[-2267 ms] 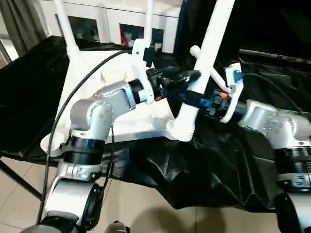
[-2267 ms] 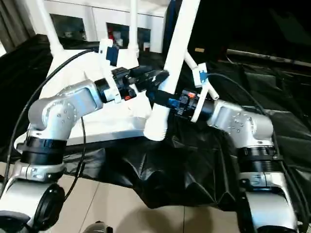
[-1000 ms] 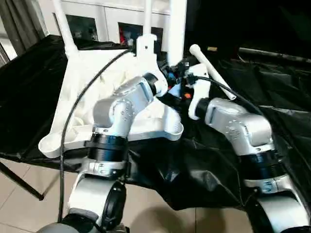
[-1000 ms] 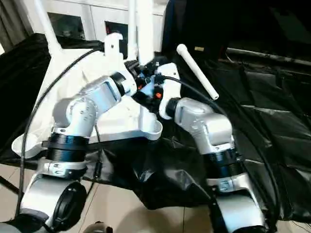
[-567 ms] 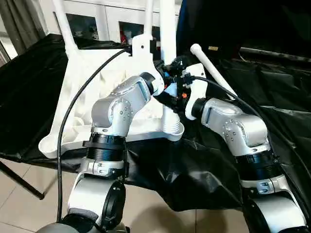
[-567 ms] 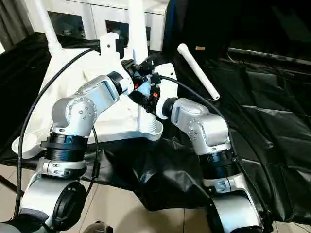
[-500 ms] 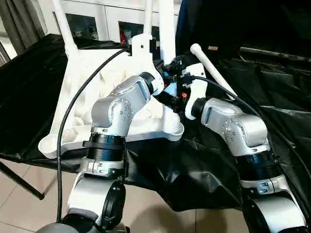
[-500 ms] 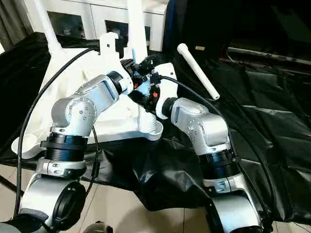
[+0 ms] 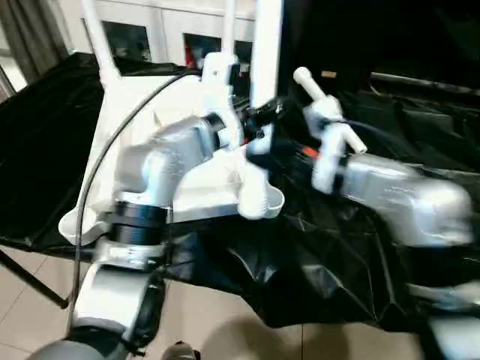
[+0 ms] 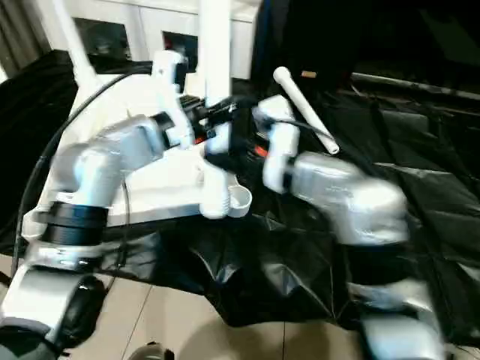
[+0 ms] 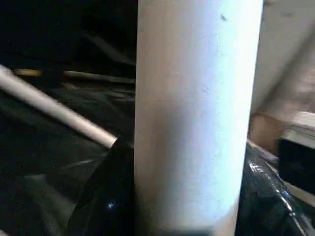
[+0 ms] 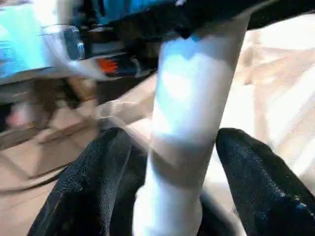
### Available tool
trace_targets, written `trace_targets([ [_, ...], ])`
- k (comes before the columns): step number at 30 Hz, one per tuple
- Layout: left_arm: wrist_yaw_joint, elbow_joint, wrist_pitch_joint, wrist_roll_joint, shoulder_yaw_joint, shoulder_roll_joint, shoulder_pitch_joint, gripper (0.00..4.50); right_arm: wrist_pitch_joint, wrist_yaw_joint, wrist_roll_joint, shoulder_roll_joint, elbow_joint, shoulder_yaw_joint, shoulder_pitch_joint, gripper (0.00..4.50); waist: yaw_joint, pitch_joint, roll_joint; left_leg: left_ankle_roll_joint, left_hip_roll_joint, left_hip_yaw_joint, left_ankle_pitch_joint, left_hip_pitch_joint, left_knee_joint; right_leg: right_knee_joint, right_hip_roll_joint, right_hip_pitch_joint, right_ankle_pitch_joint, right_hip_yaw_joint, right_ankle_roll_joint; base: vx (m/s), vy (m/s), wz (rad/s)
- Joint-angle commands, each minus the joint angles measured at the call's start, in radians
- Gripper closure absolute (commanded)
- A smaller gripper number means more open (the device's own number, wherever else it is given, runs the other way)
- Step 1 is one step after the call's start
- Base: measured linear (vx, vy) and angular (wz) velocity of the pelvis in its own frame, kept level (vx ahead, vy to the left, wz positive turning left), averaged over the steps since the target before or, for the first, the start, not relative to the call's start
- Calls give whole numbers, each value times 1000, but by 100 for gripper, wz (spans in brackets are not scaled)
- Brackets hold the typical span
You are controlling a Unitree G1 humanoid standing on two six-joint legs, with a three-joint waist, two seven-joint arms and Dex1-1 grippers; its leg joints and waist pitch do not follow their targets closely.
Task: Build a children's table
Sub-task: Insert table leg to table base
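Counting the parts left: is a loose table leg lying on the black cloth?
Yes, one white leg lies flat on the black cloth.

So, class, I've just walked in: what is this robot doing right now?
The robot is assembling a children's table. The white tabletop lies upside down on a black sheet. Both grippers meet at an upright white leg standing at the tabletop's near corner socket. The left gripper grips the leg; the right gripper has it between opened jaws. Another leg lies on the sheet.

Silver forearms (image 9: 161, 161), black ribbed wrist rings, white wrist brackets, black cable (image 9: 112, 142); black-fingered right pincer (image 12: 172, 196).
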Motion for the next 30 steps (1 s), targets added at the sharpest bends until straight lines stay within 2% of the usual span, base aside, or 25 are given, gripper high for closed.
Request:
trace_targets([
  [1,-28,-31,39,-52,23,1,-12,263,49,59,62,-23,-53,-14,4,135,4,-84,9,-11,21,-6,-116,16,-62,-62,-67,69,-23,55,-193,0,0,0],
  [2,-33,-35,58,-73,35,-2,-18,263,57,73,68,-36,-61,-8,9,135,4,-82,5,-11,20,-5,-125,15,-61,-66,-68,69,-43,54,-194,0,0,0],
  [5,-66,-75,127,-158,59,-9,-24,263,65,107,72,-63,-71,14,17,135,5,-83,7,-17,20,-5,-138,18,-60,-70,-69,68,-93,53,-195,0,0,0],
  [9,-89,-97,165,-220,73,-16,-21,263,82,127,88,-72,-79,30,25,135,7,-82,4,-19,22,-6,-141,16,-61,-72,-69,66,-109,52,-199,0,0,0],
  [11,-88,-100,178,-249,89,-24,-21,264,93,131,91,-78,-86,42,30,135,7,-82,0,-16,21,-5,-133,15,-61,-72,-68,67,-116,53,-191,0,0,0],
  [13,-83,-104,187,-267,104,-31,-22,264,103,133,94,-80,-90,46,35,135,8,-81,1,-17,21,-6,-134,15,-61,-75,-68,66,-135,52,-177,0,0,0],
  [14,-81,-105,194,-272,108,-33,-22,264,109,132,99,-76,-86,42,35,135,9,-81,-1,-18,21,-5,-135,16,-61,-77,-68,66,-148,52,-170,0,0,0],
  [15,-81,-105,194,-272,108,-33,-22,264,109,132,99,-76,-86,42,35,135,9,-81,0,-18,21,-5,-135,16,-61,-77,-68,65,-152,52,-168,0,0,0],
  [18,-79,-110,199,-273,103,-31,-17,264,122,122,108,-62,-73,30,30,168,9,-82,-1,-21,22,-6,-131,15,-61,-77,-68,64,-154,52,-158,0,0,0],
  [20,-76,-112,199,-277,102,-30,-15,264,124,120,111,-61,-72,30,29,172,10,-82,-1,-21,21,-6,-126,15,-61,-77,-68,64,-152,52,-154,0,0,0],
  [23,-59,-123,202,-287,102,-29,-5,264,135,111,120,-55,-71,22,31,210,9,-83,-4,-20,22,-6,-111,14,-61,-74,-68,65,-134,53,-155,0,0,0],
  [29,-47,-136,203,-291,103,-36,9,264,141,87,131,-35,-67,8,36,246,9,-83,-6,-20,21,-5,-107,13,-61,-75,-68,64,-145,52,-149,0,0,0],
  [30,-43,-138,201,-290,102,-36,12,264,137,79,131,-29,-63,6,37,254,8,-82,-9,-21,21,-4,-108,13,-61,-76,-68,64,-147,53,-147,0,0,0],
])
